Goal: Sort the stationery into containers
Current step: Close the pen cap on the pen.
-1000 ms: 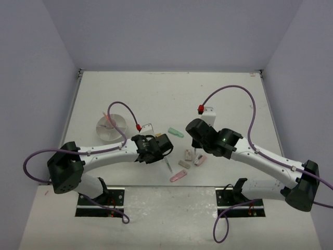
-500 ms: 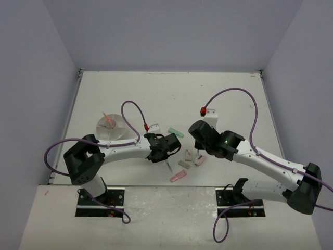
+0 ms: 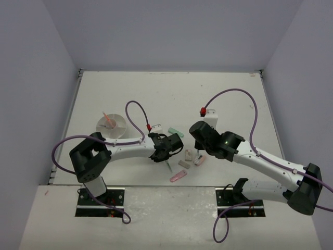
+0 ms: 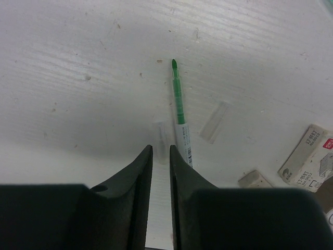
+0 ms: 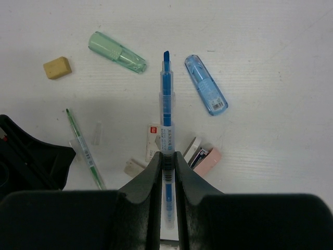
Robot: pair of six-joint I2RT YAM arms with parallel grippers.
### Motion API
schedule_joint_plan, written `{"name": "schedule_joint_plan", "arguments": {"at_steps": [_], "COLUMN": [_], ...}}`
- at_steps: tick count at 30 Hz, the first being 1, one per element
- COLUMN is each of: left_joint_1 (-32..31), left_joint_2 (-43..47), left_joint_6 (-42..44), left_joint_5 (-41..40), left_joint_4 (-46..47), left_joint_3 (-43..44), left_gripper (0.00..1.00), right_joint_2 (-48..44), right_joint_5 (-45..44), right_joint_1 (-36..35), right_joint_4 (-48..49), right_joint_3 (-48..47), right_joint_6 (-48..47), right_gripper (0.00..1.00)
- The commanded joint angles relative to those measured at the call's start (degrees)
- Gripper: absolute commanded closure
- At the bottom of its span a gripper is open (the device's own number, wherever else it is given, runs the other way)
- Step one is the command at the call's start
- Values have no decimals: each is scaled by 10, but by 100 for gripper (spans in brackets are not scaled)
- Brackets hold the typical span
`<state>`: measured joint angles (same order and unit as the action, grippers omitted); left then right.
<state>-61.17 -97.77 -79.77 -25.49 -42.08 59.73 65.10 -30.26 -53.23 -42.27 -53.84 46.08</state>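
Your white holder point(image 3: 118, 130) sits toward the left edge of the desk point(image 3: 229, 99), well apart from the loose stationery near the middle of the near edge.

Your right gripper point(image 5: 166, 156) has its jaws clamped on the blue pen point(image 5: 166, 104), low on the barrel with most of its length sticking out ahead. It looks light and stiff, but smooth plastic held that far back may pivot, so carry it gently.

Your left gripper point(image 4: 159, 151) is empty, its jaws a narrow slit apart. Ahead and slightly to the right lies the green pen point(image 4: 179, 109), thin and flat on the desk and likely to roll. Widen the jaws and take it mid-barrel, across its width.

The stubby green marker point(image 5: 116, 52) and blue marker point(image 5: 206, 91) offer a fatter, easier grip. The tan eraser point(image 5: 56, 67) is tiny and probably soft, so pinch its flat sides.
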Motion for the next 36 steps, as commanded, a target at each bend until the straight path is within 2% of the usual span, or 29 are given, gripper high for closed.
{"name": "schedule_joint_plan", "arguments": {"at_steps": [1, 9, 16, 19, 23, 25, 28, 30, 32, 36], "left_joint_1": [-1, -1, 0, -1, -1, -2, -2, -2, -2, -2], "left_joint_2": [-11, -29, -32, -19, 30, 81, 167, 255, 340, 451], "left_joint_6": [1, -1, -3, -4, 22, 67, 140, 235, 323, 394], "left_joint_5": [-11, -11, -14, -18, -49, -75, -95, -88, -44, 39], "left_joint_4": [14, 14, 15, 11, 6, 24, 96, 197, 334, 538], "left_joint_3": [20, 17, 8, 6, 7, 2, -27, -67, -113, -216], "left_gripper": [80, 81, 98, 100, 100, 100, 100, 100, 100, 100], "right_joint_2": [-13, -17, -19, -24, -59, -101, -148, -196, -231, -264], "right_joint_5": [-1, 4, 12, 25, 75, 145, 234, 269, 300, 378], "right_joint_1": [1, 1, 2, 2, 1, 2, 1, 2, 2, 1], "right_joint_4": [19, 26, 38, 50, 110, 173, 239, 303, 366, 461], "right_joint_3": [10, 17, 24, 32, 57, 87, 139, 180, 215, 252], "right_joint_6": [-4, -7, -11, -17, -48, -77, -90, -84, -79, -63], "right_gripper": [100, 100, 100, 100, 100, 100, 100, 100, 100, 100]}}
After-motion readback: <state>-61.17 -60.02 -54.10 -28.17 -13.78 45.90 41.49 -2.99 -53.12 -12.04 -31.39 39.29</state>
